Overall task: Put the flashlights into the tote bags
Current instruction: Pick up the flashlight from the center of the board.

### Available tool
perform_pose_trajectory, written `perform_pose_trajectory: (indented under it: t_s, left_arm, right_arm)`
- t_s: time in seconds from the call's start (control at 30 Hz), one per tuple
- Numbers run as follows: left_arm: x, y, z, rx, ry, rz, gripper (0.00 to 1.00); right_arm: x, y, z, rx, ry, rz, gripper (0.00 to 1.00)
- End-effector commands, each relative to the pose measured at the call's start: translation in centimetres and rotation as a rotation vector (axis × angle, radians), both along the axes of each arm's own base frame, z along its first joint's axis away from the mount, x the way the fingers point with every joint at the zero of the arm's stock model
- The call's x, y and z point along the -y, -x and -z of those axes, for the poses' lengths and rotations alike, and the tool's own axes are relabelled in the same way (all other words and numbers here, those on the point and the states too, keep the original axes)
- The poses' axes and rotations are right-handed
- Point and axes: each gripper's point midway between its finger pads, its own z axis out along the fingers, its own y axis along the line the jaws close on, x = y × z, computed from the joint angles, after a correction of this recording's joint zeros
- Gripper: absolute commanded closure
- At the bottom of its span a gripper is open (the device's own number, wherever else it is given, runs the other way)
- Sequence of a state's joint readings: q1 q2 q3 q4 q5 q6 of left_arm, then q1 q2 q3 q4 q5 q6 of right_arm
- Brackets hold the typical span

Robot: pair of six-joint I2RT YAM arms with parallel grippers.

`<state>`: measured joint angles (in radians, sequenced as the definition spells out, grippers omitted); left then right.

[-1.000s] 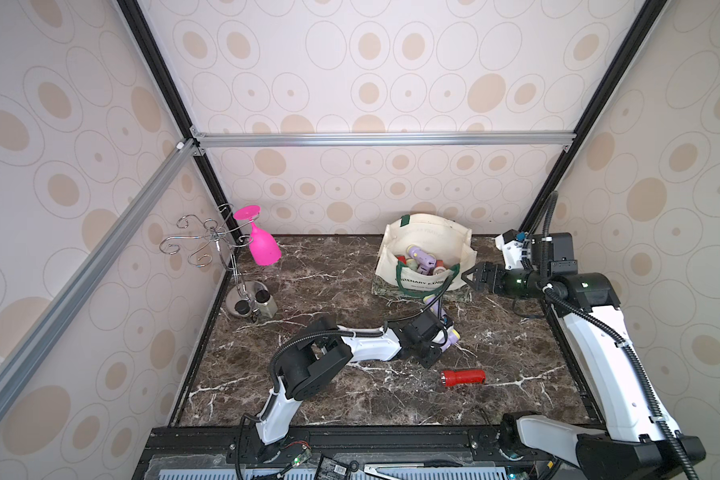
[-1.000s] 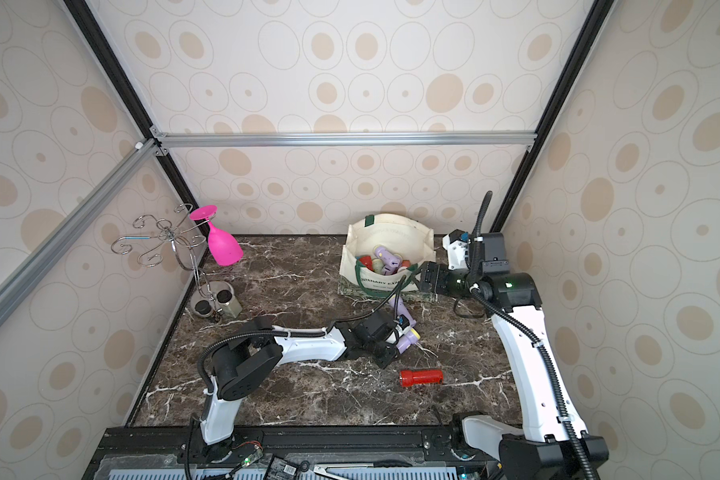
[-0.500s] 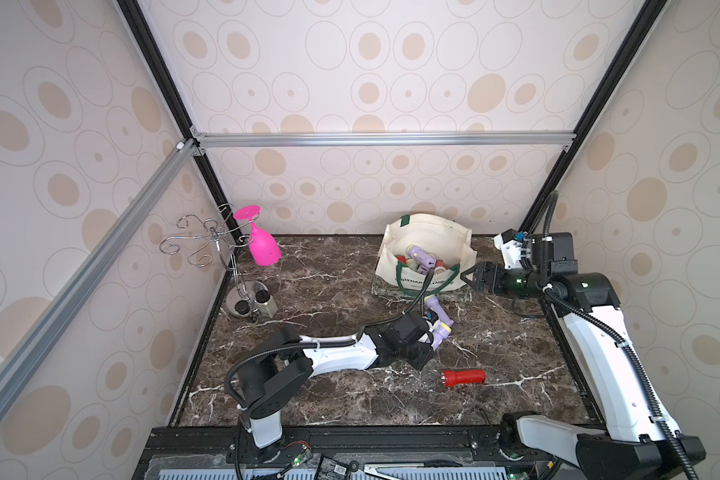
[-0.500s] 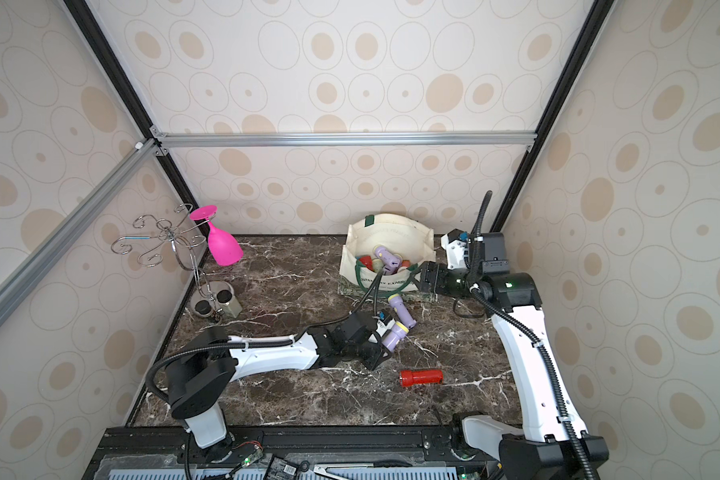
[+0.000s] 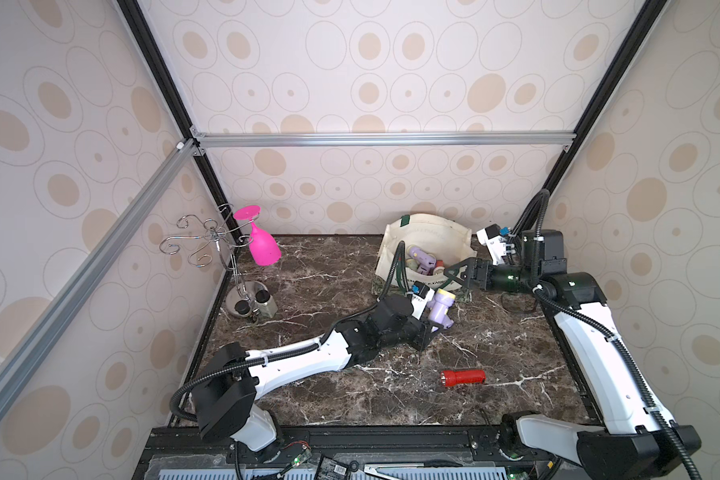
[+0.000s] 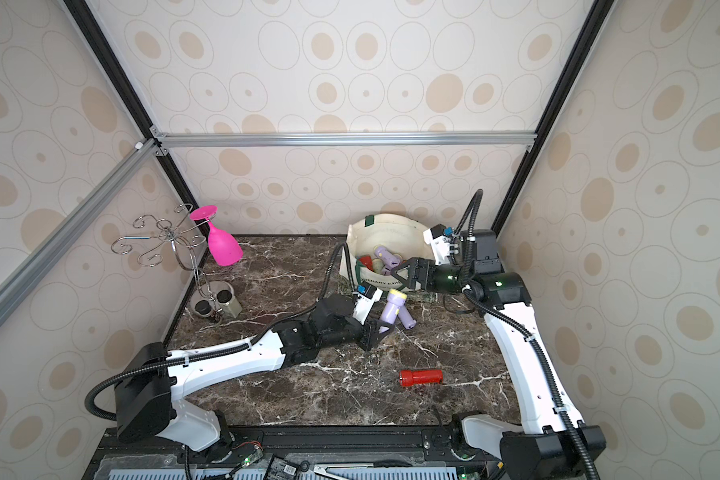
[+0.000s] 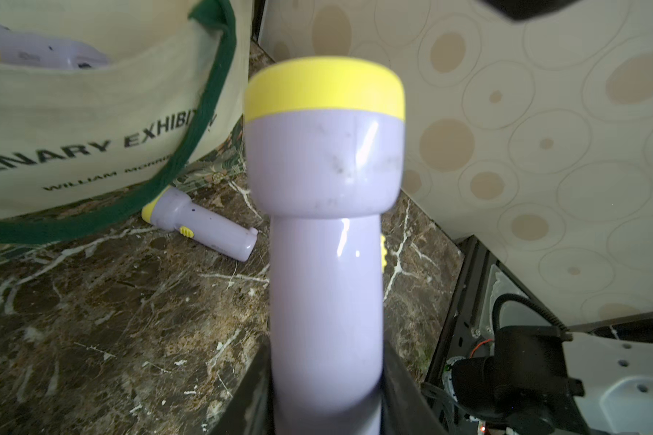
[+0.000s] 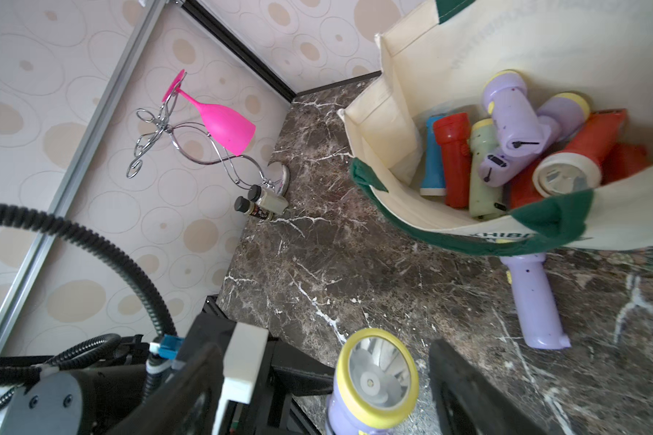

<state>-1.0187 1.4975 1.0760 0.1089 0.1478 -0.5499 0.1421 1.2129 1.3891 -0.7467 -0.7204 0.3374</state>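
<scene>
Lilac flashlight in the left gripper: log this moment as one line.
left gripper: shut on lilac flashlight | right gripper: open, by tote bag | table: red flashlight, second lilac flashlight loose

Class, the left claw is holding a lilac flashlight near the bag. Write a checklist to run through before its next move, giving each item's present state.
1. Grip: left claw shut on the lilac flashlight: ok.
2. Bag mouth: tote bag stands open: ok.
3. Room inside: flashlights piled to one side, space left: ok.
4. Path to the mouth: right claw hangs open at the front rim, likely in the way: not ok.
5. Leftovers: second lilac flashlight beside the bag and red flashlight lie on the table: not ok.
</scene>
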Motion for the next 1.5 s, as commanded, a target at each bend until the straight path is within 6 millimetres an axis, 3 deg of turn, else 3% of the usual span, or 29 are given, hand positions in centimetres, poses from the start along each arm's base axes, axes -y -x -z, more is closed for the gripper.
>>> perform_pose_trajectory:
  t_s: [0.0, 0.17, 0.33, 0.5, 0.9, 1.1, 1.2, 1.3, 1.47]
  left_arm:
    - [-0.8, -1.1, -5.4, 0.048, 0.176, -0.048, 0.93]
    - [-1.5, -1.5, -7.3, 0.067, 0.239, -0.065, 0.93]
    - [-1.3, -1.7, -7.4, 0.064, 0.250, -0.062, 0.94]
    - [-1.3, -1.8, -8.1, 0.076, 0.275, -0.068, 0.94]
    - [-1.4, -2.0, -7.4, 0.062, 0.259, -0.072, 0.94]
    - [-1.8, -2.2, -6.6, 0.054, 0.247, -0.089, 0.93]
    - [-2.0, -2.4, -6.1, 0.042, 0.240, -0.095, 0.86]
    - [-1.9, -2.7, -6.1, 0.045, 0.228, -0.095, 0.79]
    - [-2.1, -3.2, -5.5, 0.044, 0.176, -0.108, 0.45]
  right_arm:
    - [-1.3, 0.1, -0.4, 0.003, -0.054, -0.063, 0.13]
    - [-2.6, 0.0, 0.2, -0.024, -0.070, -0.112, 0.14]
    - [-4.6, 0.2, 0.3, -0.032, -0.100, -0.180, 0.17]
    - [-5.3, -0.1, 0.5, -0.033, -0.098, -0.183, 0.25]
    - [-5.6, -0.2, 0.6, -0.029, -0.092, -0.191, 0.57]
    - [-5.7, -0.1, 1.0, -0.040, -0.081, -0.201, 0.88]
    - [-5.7, -0.3, 0.7, -0.033, -0.078, -0.199, 0.99]
    - [-5.5, -0.6, 0.2, -0.011, -0.069, -0.184, 1.00]
    - [-5.0, -0.9, -0.2, 0.015, -0.031, -0.157, 1.00]
